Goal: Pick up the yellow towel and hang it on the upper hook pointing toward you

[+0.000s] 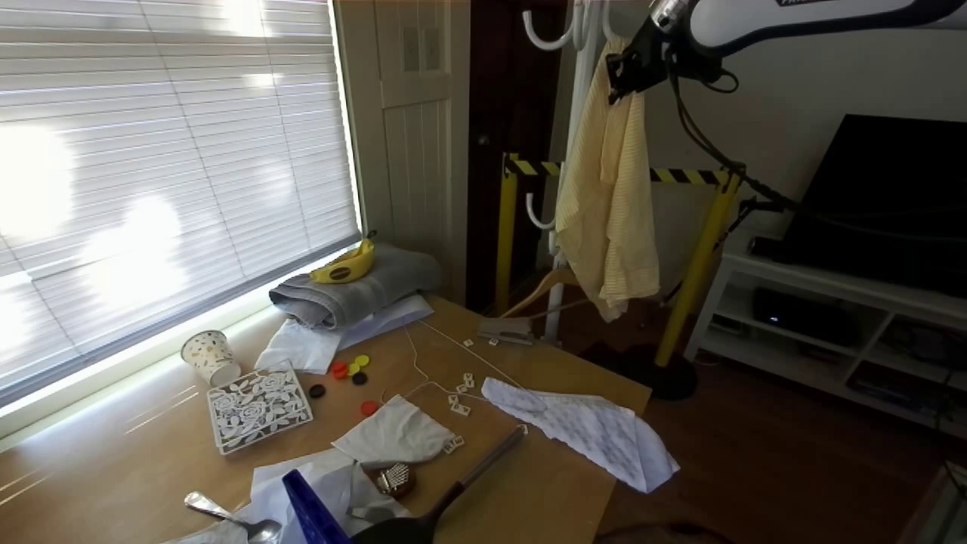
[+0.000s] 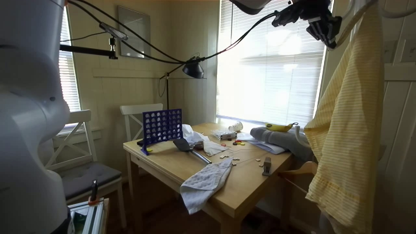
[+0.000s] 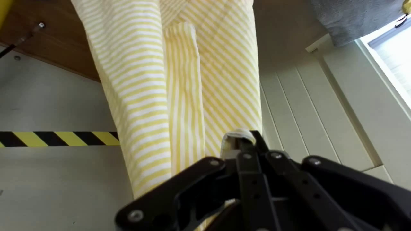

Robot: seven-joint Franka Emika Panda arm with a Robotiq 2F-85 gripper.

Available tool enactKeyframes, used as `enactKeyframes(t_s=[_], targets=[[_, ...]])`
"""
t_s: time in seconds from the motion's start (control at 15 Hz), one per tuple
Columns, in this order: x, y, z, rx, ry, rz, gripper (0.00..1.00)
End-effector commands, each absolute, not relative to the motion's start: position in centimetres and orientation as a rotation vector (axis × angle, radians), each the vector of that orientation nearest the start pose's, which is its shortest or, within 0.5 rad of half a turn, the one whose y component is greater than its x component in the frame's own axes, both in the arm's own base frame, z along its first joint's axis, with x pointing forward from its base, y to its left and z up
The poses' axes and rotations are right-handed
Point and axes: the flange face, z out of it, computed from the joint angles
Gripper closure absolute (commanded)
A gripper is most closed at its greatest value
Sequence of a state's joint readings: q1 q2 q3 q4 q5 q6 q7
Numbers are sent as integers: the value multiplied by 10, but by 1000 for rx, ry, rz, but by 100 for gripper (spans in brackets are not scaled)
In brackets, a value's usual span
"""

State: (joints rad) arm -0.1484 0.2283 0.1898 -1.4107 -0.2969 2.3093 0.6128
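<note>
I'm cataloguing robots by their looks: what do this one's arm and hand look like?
The arm has smooth, rounded white segments edged in black. The hand is black and angular, with slim fingers and round metal screw heads. Black cables sag beneath the arm.

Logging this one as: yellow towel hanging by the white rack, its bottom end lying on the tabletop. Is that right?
Not quite: the yellow towel hangs by the white rack, but in an exterior view its bottom end dangles beyond the edge of the tabletop, not on it.
</note>
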Motion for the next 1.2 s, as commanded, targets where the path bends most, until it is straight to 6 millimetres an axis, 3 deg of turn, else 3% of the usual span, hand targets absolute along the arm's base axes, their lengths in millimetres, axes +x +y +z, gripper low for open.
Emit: enactKeyframes(t_s=[0.0,0.33,0.67,1.13], targets=[[678,17,642,-2924,612,-1043,99],[675,56,581,-2995,369,-796,99],[652,93,514,-3008,181,-535,99],[627,104,469,-3007,0,-185,99]])
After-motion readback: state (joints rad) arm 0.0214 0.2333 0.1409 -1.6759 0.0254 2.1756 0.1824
